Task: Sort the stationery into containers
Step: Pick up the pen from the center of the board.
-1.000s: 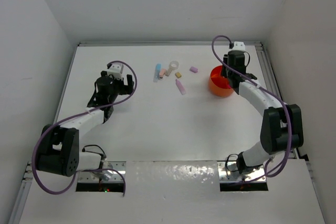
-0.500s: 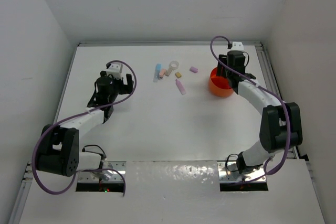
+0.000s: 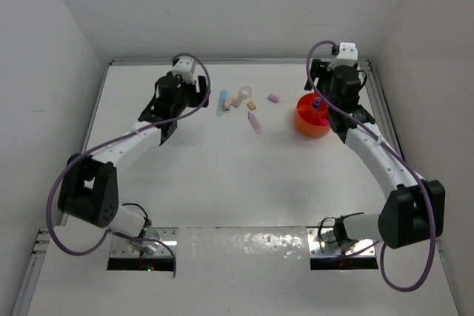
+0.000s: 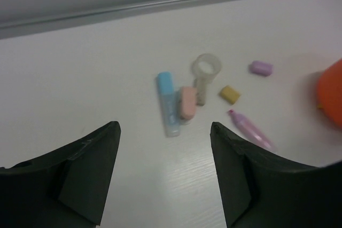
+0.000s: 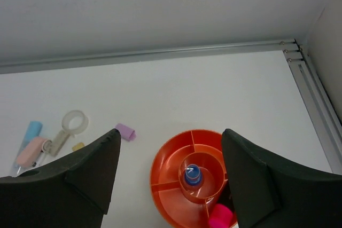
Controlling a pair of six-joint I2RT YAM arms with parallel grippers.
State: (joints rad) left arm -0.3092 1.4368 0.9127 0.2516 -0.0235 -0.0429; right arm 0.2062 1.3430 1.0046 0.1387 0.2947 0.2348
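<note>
The orange tub (image 3: 302, 125) stands at the far right, also in the right wrist view (image 5: 160, 170). A small blue bottle (image 5: 193, 174) stands in its centre ring and a pink marker (image 5: 220, 218) sits in a near compartment. My right gripper (image 5: 170, 134) is open and empty above the tub. On the table lie a pastel blue piece (image 4: 168, 102), a pink piece (image 4: 187, 102), a clear ring (image 4: 207, 67), a tan block (image 4: 230, 94), a lilac piece (image 4: 261, 68) and a lilac-pink highlighter (image 4: 250, 129). My left gripper (image 4: 164, 126) is open and empty, short of the blue piece.
The table's far edge has a metal rail (image 5: 160, 54) against the white back wall. A side rail (image 3: 374, 94) runs along the right, close to the tub. In the top view my left gripper (image 3: 189, 98) is left of the loose pieces (image 3: 241, 103).
My left arm has swung up and to the right toward the loose pieces. My right gripper has risen higher above the tub, uncovering it with the blue bottle and pink marker inside.
</note>
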